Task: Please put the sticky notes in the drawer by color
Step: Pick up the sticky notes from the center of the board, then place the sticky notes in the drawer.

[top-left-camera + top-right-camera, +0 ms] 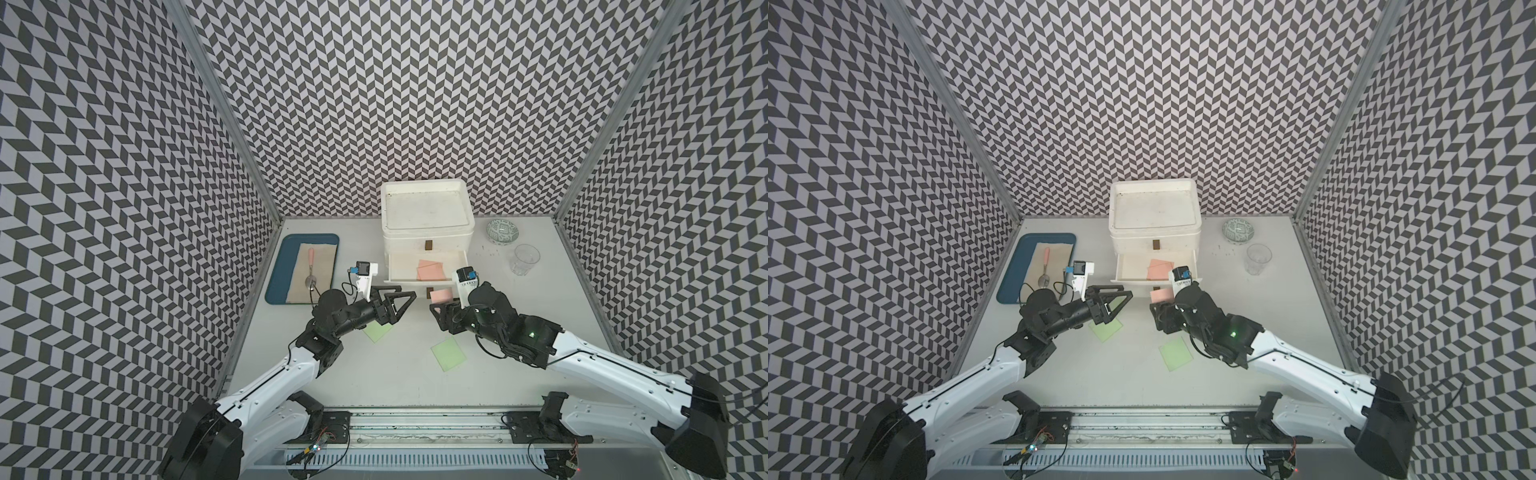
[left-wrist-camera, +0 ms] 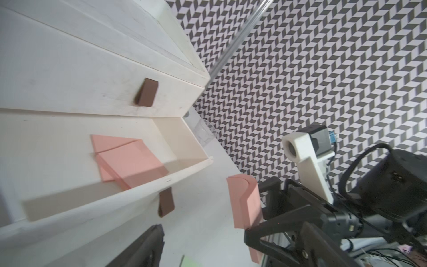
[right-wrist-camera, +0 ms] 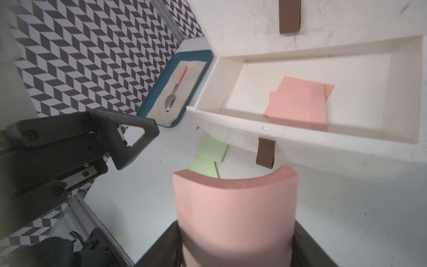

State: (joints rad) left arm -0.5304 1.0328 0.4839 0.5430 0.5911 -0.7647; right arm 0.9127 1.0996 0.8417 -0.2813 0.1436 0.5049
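The white drawer chest (image 1: 428, 237) (image 1: 1154, 232) stands at the back centre with its lower drawer pulled out. Two pink sticky notes (image 1: 430, 269) (image 2: 129, 159) (image 3: 300, 104) lie overlapping inside that drawer. Just in front of it my right gripper (image 1: 444, 309) (image 3: 236, 223) holds a third pink sticky note (image 1: 441, 295) (image 2: 246, 201), bowed into an arc between the fingers. My left gripper (image 1: 405, 293) (image 2: 203, 231) hangs open and empty near the drawer's front left. Two green sticky notes lie partly under the left arm, another green note (image 1: 448, 352) mid-table.
A blue tray (image 1: 278, 266) at the left holds a cloth and a pink-handled spoon (image 1: 311, 268). A patterned bowl (image 1: 503, 231) and a clear glass (image 1: 525, 259) stand right of the chest. Patterned walls close in three sides.
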